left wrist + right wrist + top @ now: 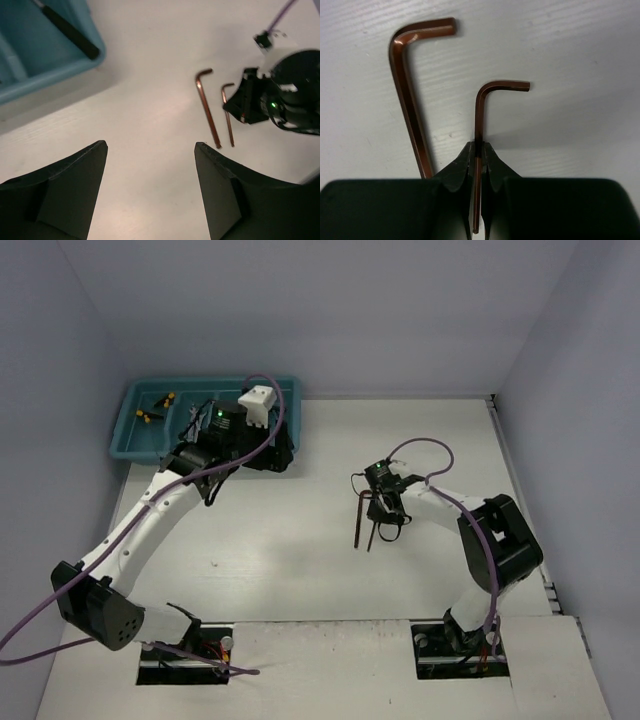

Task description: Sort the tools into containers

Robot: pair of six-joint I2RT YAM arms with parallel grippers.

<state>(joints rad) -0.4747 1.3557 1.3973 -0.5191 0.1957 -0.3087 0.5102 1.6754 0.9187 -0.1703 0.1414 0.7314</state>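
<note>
Two yellow-and-black pieces (155, 408) already lie in the teal tray (120, 445), far left. Only the red keys (358, 520) look unsorted, right of centre.

Left wrist: left gripper (150, 147) jaws wide, empty, near the tray corner.

Right wrist: right gripper (477, 147) jaws pinched on smaller key (479, 115). Larger key (407, 100) just beside it on the table (570, 50).
</note>
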